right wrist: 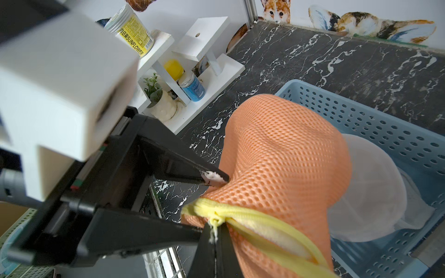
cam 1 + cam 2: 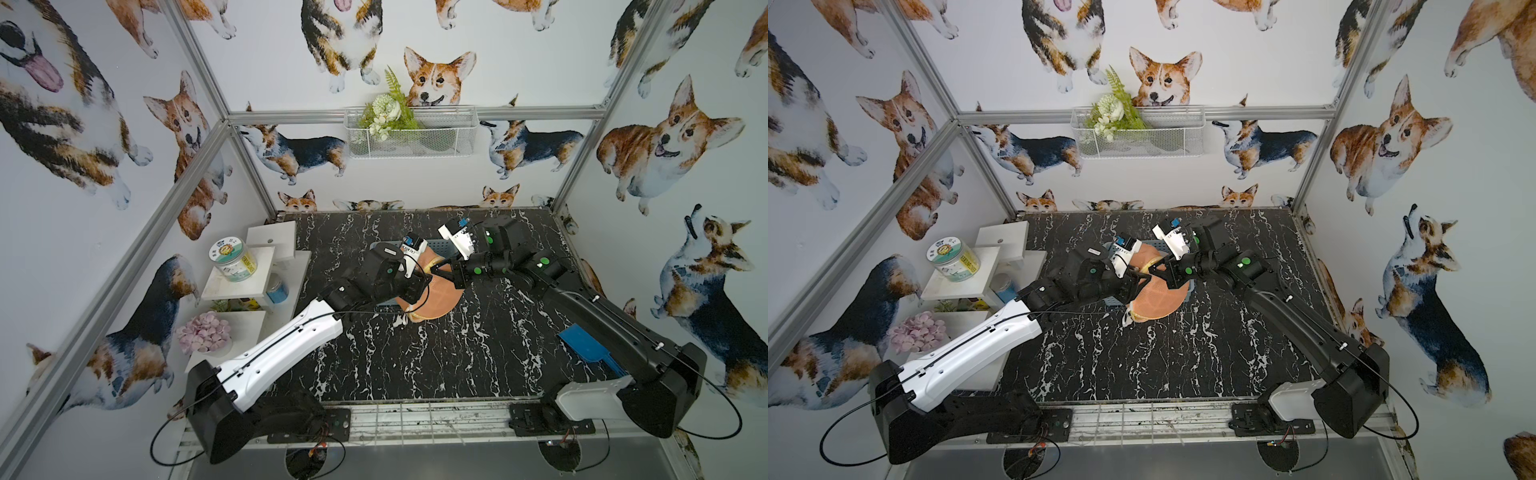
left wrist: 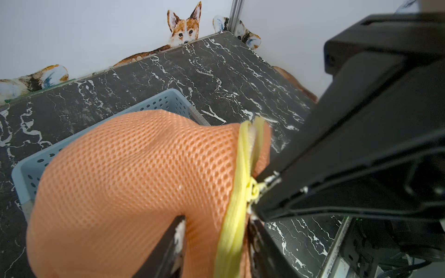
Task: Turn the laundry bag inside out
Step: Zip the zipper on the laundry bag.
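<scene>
Background jar (image 1: 131,31) reads SUNFLOWER; right pincer (image 3: 261,192) grips bag (image 3: 134,168).

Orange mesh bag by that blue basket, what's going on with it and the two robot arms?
Two robot arms are handling an orange mesh laundry bag next to a blue perforated basket on the black marble-look table. The right gripper is pinched shut on the bag's yellow zipper edge. The left gripper straddles the mesh right beside it, one fingertip pressing into the fabric. Whether it has a firm grip is unclear.
</scene>
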Robot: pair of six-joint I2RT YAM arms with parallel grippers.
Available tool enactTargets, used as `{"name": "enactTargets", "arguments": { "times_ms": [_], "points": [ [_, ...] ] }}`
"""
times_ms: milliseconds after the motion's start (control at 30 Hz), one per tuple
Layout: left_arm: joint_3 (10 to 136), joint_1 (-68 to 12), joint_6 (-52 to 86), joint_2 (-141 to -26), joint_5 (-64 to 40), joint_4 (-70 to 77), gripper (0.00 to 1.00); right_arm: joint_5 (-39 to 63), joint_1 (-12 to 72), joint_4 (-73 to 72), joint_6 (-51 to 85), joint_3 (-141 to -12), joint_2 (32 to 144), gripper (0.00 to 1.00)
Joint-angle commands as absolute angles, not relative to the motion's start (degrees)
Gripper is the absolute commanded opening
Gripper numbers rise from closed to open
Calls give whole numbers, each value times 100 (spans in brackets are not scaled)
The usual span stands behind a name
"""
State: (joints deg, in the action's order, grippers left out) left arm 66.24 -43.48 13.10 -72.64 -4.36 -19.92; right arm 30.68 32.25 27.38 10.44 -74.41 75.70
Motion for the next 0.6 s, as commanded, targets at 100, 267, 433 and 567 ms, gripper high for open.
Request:
{"name": "enactTargets", "arguments": {
  "times_ms": [100, 267, 433, 567],
  "points": [
    [6659, -4347, 1313, -7250, -663, -1896, 12, 2943, 3239, 2379, 1227, -7267, 7489, 0],
    [6653, -4351, 1447, -7234, -778, -1838, 0, 2593, 3191, 2355, 1298, -7157, 7519, 0],
    [6681, -4354, 1490, -7118, -882, -1858, 0, 2278, 3082, 2407, 1353, -7009, 7447, 0],
    [6647, -4335, 1520, -6983, -838, -1885, 0, 2224, 2893, 2382, 1403, -6793, 7319, 0]
  ]
}}
